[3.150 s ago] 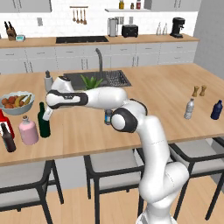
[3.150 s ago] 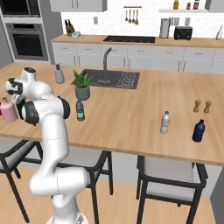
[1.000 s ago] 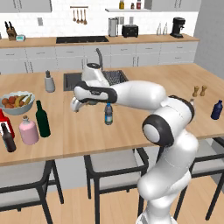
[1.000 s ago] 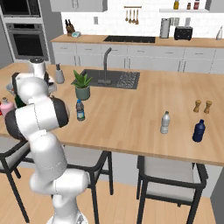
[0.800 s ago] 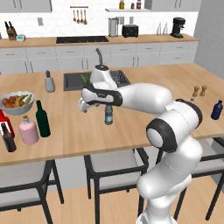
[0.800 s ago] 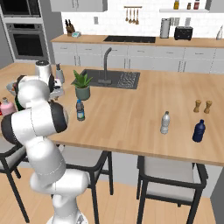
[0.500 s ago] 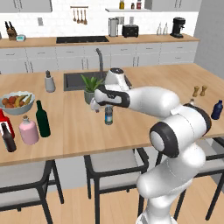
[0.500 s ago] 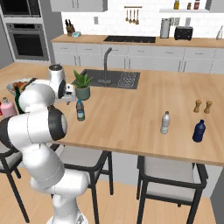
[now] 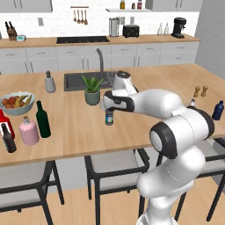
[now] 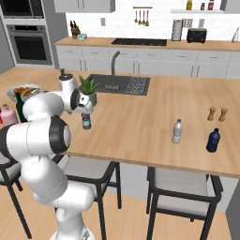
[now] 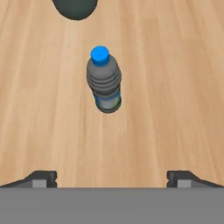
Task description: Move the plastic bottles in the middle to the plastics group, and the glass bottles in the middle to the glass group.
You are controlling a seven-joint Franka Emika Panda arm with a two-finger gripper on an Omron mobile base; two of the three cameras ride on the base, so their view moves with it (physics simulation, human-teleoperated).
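Observation:
The small clear water bottle (image 9: 109, 117) (image 10: 86, 121) with a blue cap stands upright mid-counter. My gripper (image 9: 108, 107) (image 10: 86, 110) hovers just above it, pointing down. In the hand view the water bottle (image 11: 104, 81) lies ahead of the open gripper (image 11: 112, 179), and nothing is between the wide-apart fingertips (image 11: 43, 178). At the counter's left end stand the pink bottle (image 9: 29, 132) (image 10: 7, 115) and the green wine bottle (image 9: 42, 119), beside the red bottle (image 9: 3, 125) and the dark brown bottle (image 9: 9, 139). Far right stand the greyish clear bottle (image 10: 176, 131) and the dark blue bottle (image 10: 213, 140) (image 9: 217, 110).
A potted plant (image 9: 92, 90) (image 10: 87, 89) stands close behind the water bottle, its dark pot (image 11: 75, 6) at the top of the hand view. A fruit bowl (image 9: 16, 102) sits at the left, the sink (image 9: 83, 80) behind, and two shakers (image 10: 216, 114) at the right.
The arm has swung right, away from the bottles at the left end, and the hand now hangs over the water bottle. No bottle has moved.

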